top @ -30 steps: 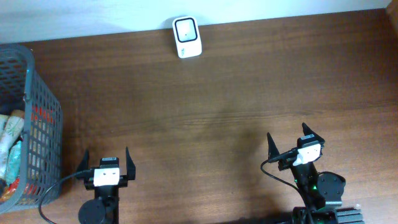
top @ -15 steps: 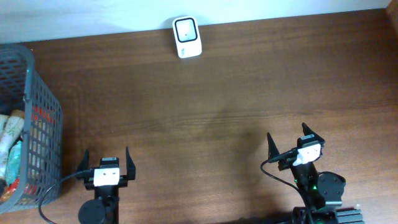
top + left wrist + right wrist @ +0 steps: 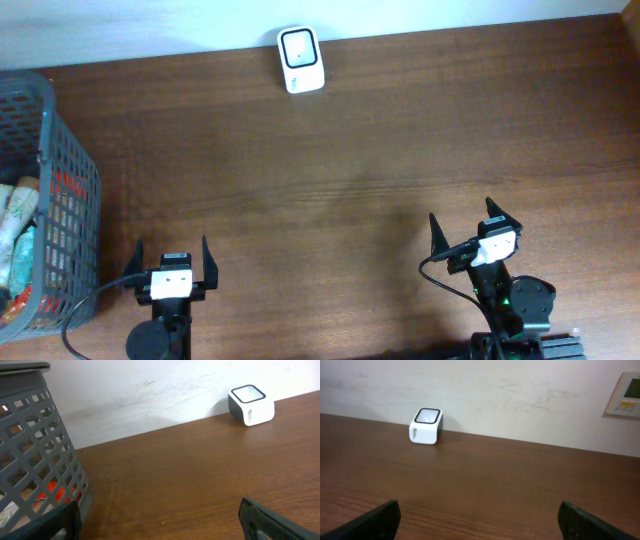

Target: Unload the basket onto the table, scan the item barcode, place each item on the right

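Observation:
A white barcode scanner (image 3: 301,60) with a dark window stands at the table's far edge by the wall; it also shows in the left wrist view (image 3: 251,405) and the right wrist view (image 3: 426,426). Packaged items (image 3: 17,225) lie in the grey basket (image 3: 68,190) at the left; through its mesh (image 3: 35,450) I see red and white packaging. My left gripper (image 3: 171,255) is open at the near left, beside the basket, holding nothing. My right gripper (image 3: 465,225) is open at the near right, over bare wood.
The brown wooden table (image 3: 350,170) stretches between the grippers and the scanner. A white wall runs along the far edge. A wall panel (image 3: 625,394) shows at the upper right of the right wrist view.

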You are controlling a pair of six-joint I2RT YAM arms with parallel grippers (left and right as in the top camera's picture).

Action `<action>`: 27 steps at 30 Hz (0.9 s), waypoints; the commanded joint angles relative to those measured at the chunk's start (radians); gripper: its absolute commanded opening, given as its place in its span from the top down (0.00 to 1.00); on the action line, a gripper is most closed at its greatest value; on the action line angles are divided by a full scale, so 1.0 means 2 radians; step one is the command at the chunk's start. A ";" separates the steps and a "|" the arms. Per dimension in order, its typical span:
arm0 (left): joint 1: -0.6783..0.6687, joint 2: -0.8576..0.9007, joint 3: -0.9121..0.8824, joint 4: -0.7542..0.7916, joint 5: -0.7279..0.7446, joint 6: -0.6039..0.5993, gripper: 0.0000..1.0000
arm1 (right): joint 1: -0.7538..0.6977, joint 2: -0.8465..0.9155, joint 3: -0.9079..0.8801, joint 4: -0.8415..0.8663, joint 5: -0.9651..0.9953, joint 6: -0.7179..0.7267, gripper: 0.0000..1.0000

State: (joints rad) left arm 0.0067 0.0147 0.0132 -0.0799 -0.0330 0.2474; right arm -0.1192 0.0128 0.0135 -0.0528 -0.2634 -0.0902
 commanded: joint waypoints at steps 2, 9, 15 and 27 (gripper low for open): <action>-0.002 -0.001 -0.002 -0.002 0.007 0.004 0.01 | -0.003 -0.002 -0.004 -0.001 0.002 -0.002 0.01; -0.002 -0.001 -0.002 -0.002 0.007 0.004 0.01 | -0.003 -0.002 -0.004 -0.001 0.002 -0.002 0.01; -0.002 -0.001 -0.002 -0.002 0.008 0.004 0.01 | -0.003 -0.002 -0.004 0.000 0.002 -0.002 0.01; -0.001 0.051 0.099 0.061 0.002 -0.072 0.01 | -0.003 -0.002 -0.004 0.000 0.002 -0.002 0.01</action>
State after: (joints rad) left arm 0.0067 0.0448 0.0650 0.0391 -0.0257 0.1486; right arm -0.1192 0.0132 0.0135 -0.0517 -0.2634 -0.0898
